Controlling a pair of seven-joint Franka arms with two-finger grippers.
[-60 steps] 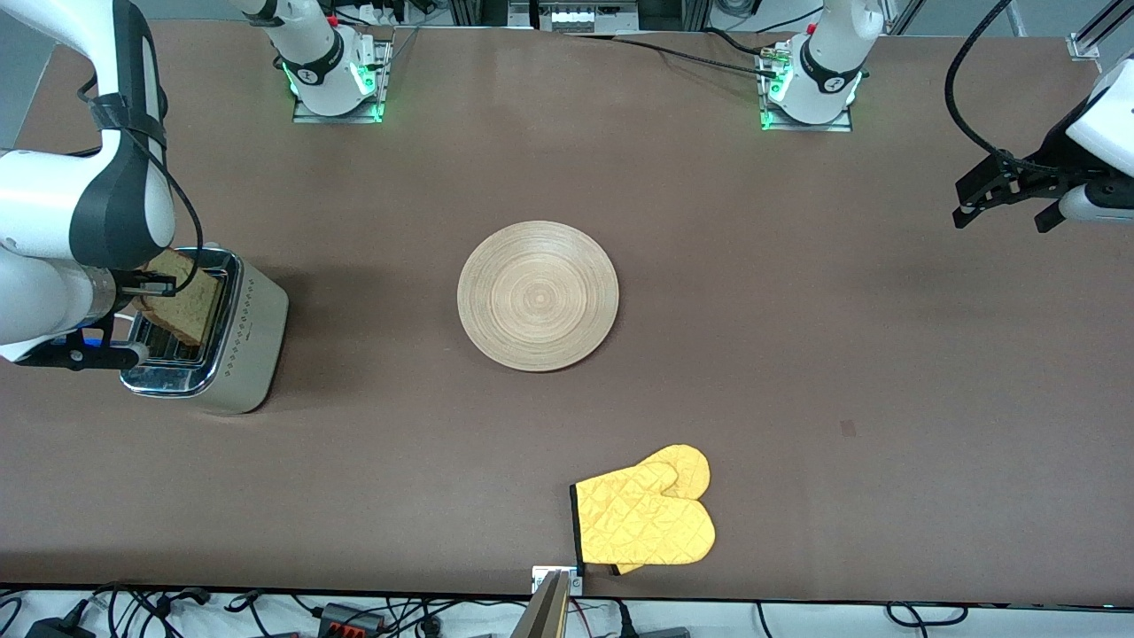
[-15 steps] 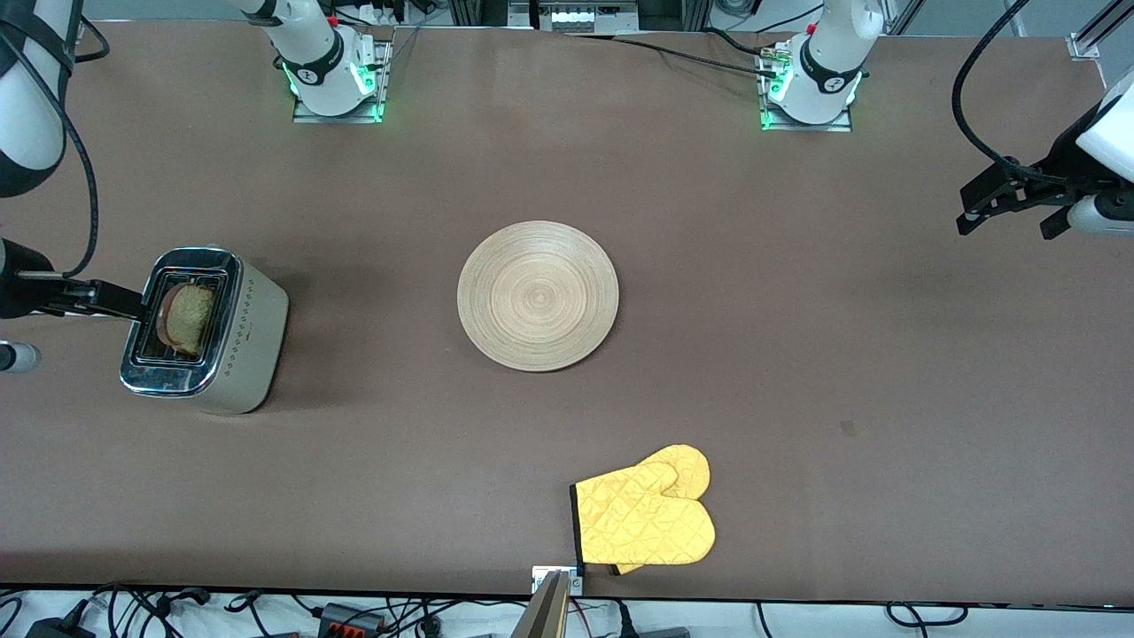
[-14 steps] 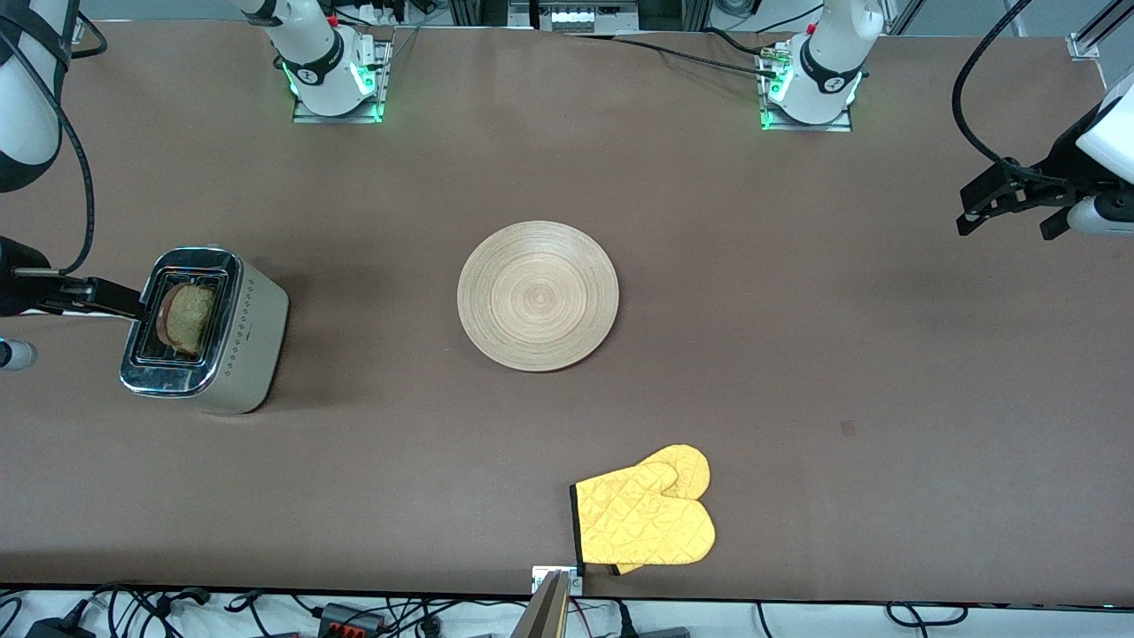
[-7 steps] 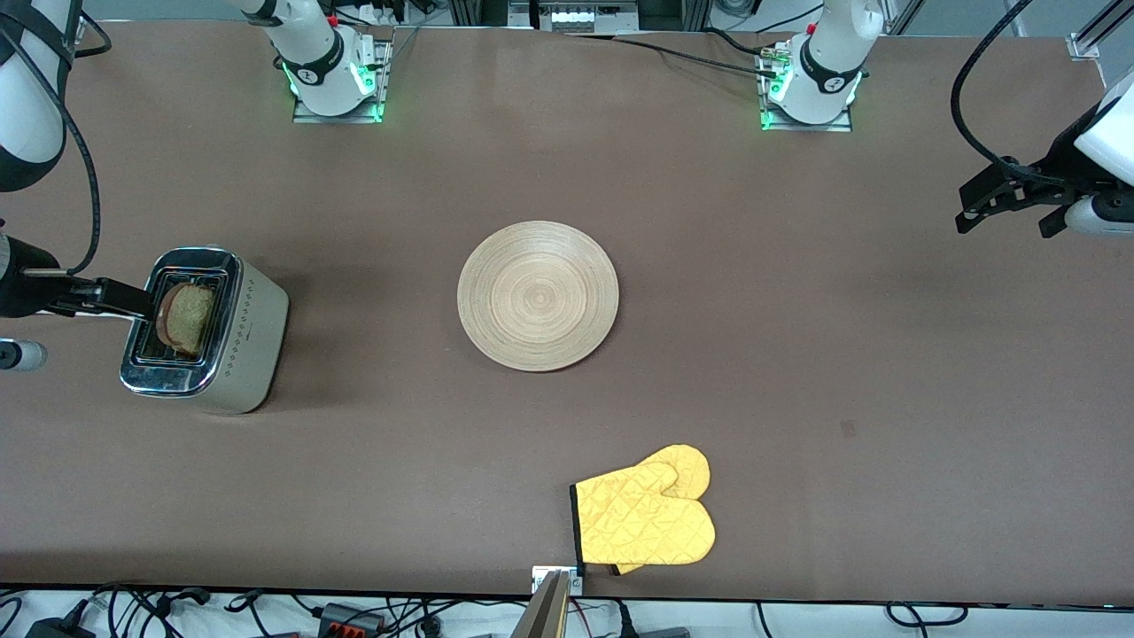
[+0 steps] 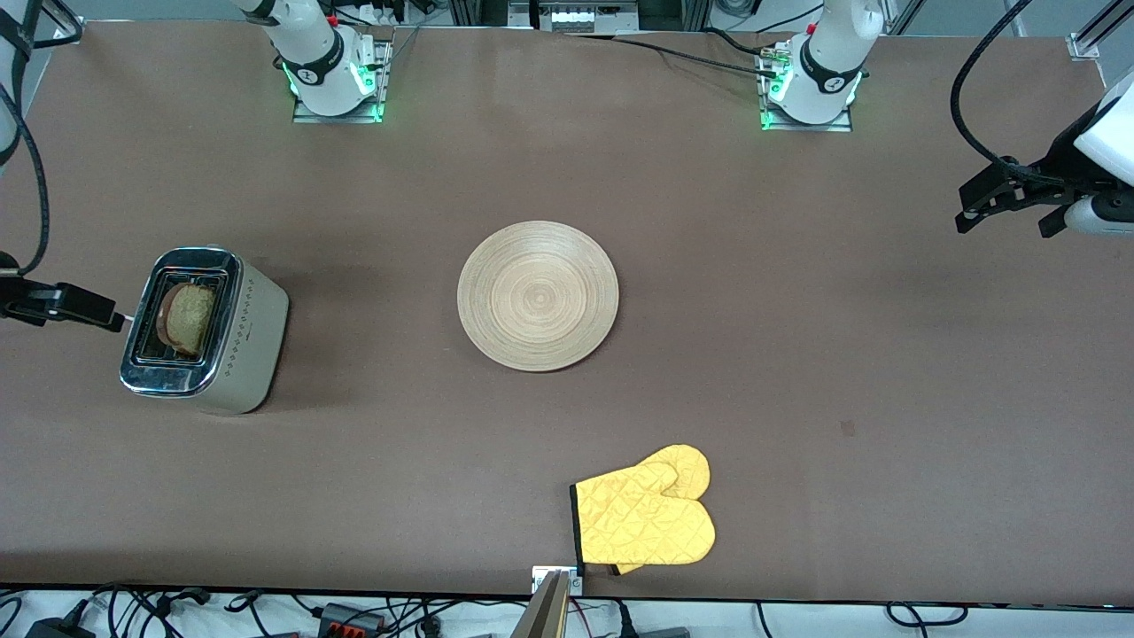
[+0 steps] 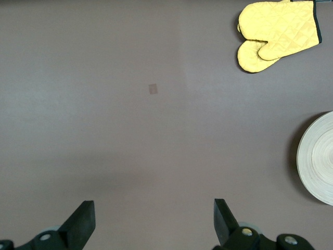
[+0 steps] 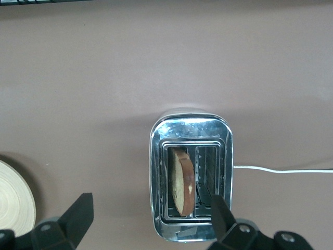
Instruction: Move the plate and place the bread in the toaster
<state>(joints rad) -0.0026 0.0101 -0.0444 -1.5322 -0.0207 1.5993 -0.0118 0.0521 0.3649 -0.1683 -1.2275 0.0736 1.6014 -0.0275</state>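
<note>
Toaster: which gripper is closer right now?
Right. The right gripper, open, is beside the toaster at the right arm's end of the table, with the bread in a slot. The left gripper, open, waits over the left arm's end.

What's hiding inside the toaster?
A slice of bread stands in one slot of the toaster; the other slot looks empty. The bread's lower part is hidden down in the slot.
</note>
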